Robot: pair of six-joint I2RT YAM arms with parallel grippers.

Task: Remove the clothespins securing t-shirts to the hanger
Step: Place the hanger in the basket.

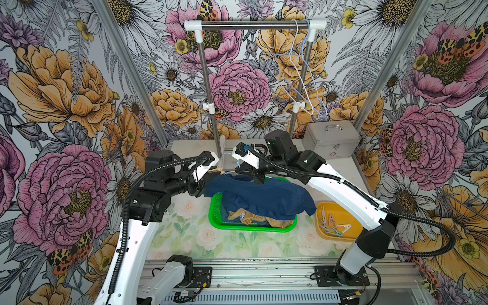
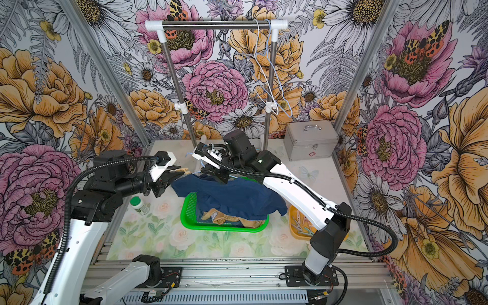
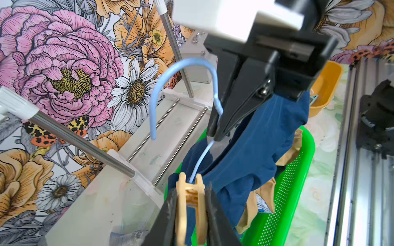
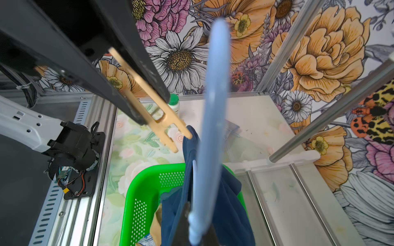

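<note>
Our left gripper (image 3: 190, 187) pinches the back legs of a small peach plastic clothespin (image 3: 181, 204) and squeezes it tight. The clothespin points straight out from the fingers, the same way the gripper points, and its front mouth looks spread open. The tip of that mouth touches the edge of a dark navy blue cloth t-shirt (image 4: 232, 204), right beside the thin light-blue wire hanger (image 3: 152, 115) that the shirt hangs on. So the shirt and the hanger lie straight ahead of our left gripper. We think the pin should slide straight back along its own length, toward our left arm. Our right gripper (image 3: 215, 134) is clamped shut on the hanger's neck, just under the hook, and holds it up over a bright green plastic basket (image 3: 298, 170). It is busy there, so we think the left arm, which has the pin, should do the pulling.
</note>
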